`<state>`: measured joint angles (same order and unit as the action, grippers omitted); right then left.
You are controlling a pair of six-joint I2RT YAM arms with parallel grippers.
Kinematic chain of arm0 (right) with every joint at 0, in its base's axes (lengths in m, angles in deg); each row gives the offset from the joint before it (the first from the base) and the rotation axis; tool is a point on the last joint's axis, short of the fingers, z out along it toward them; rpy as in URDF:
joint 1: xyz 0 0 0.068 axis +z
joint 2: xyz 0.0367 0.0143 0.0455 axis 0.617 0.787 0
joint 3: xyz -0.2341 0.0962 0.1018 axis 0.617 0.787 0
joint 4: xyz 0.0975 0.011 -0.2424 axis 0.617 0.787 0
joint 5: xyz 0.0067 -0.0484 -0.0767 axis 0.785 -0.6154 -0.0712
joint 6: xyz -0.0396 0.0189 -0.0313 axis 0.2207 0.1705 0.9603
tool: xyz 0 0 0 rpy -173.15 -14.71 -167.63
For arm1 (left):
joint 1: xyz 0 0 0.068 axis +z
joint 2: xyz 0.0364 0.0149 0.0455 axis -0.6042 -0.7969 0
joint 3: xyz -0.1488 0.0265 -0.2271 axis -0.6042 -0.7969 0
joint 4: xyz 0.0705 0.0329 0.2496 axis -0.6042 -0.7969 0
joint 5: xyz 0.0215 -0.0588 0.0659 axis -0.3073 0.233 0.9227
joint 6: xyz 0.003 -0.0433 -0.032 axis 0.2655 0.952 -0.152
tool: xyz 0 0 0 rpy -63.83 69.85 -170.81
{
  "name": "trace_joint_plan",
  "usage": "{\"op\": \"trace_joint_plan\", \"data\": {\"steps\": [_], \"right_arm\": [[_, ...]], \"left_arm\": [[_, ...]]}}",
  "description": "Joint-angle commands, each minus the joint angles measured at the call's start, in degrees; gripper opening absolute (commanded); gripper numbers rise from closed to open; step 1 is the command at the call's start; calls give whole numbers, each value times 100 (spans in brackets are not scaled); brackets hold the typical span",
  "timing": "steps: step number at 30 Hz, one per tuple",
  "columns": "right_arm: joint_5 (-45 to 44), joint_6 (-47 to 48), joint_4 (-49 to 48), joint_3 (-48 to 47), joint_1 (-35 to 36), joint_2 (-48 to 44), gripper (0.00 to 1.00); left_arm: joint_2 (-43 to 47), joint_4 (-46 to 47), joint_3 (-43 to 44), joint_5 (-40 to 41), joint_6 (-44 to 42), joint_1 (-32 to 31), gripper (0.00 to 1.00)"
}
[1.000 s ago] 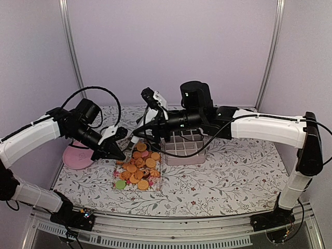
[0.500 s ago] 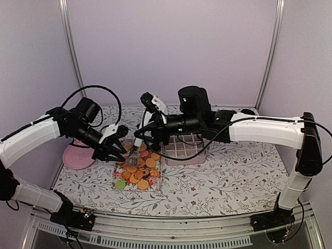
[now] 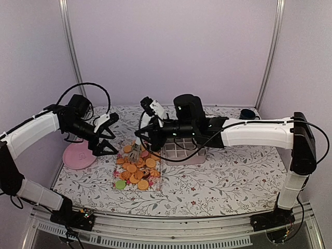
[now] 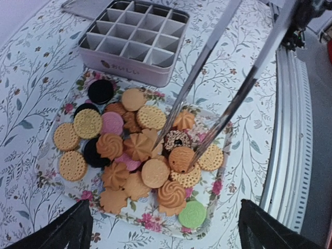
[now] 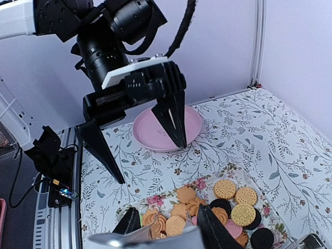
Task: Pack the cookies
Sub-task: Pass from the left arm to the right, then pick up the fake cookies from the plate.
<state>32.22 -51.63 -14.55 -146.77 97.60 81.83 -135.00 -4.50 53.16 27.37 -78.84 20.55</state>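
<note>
Lilac walls enclose a floral-cloth table [image 3: 233, 176] where the cookies [image 3: 136, 168] lie heaped on a clear tray [image 4: 155, 225] left of centre, to the left of a pink gridded tin [image 4: 124, 70]. The right gripper [image 5: 166, 231] clamps metal tongs [image 4: 205, 54], whose tips straddle a tan cookie in the heap. The left gripper [image 3: 111, 135] hangs spread wide and empty just left of the tray, near a pink plate [image 3: 78, 155].

Light was even, diffuse, slightly violet; soft shadows on the white floral-print tabletop [image 3: 233, 176]. The small round orange-tan cookies [image 4: 140, 148] were sharp; silvery metal tongs [image 5: 150, 239] at bottom centre blurred.
</note>
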Motion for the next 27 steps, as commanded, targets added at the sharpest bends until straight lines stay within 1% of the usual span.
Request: {"op": "trace_joint_plan", "data": {"steps": [1, 5, 8, 13, 15, 19, 25, 27], "right_arm": [[-628, 22, -498, -178, 31, 330, 37], [-842, 23, -633, -331, 26, 596, 40], [-935, 23, -648, -460, 26, 790, 42], [-1096, 53, -754, -553, 26, 980, 43], [-1079, 197, -776, -587, 26, 1040, 43], [-981, 148, -794, -598, 30, 1138, 44], [-848, 117, -770, -439, 33, 1168, 44], [-828, -67, -752, -334, 35, 1103, 44]], "left_arm": [[-45, 129, 128, 81, 509, 671, 99], [-132, 222, 129, 224, 791, 1276, 99], [-382, 150, 258, 324, 911, 1651, 99], [-502, 75, 301, -18, 996, 2162, 99], [-413, 140, 214, -48, 997, 2206, 99], [-187, 355, 72, -26, 1018, 2207, 99], [-133, 368, 130, 70, 1068, 2207, 99], [-130, 364, 141, 99, 1068, 2205, 99]]}}
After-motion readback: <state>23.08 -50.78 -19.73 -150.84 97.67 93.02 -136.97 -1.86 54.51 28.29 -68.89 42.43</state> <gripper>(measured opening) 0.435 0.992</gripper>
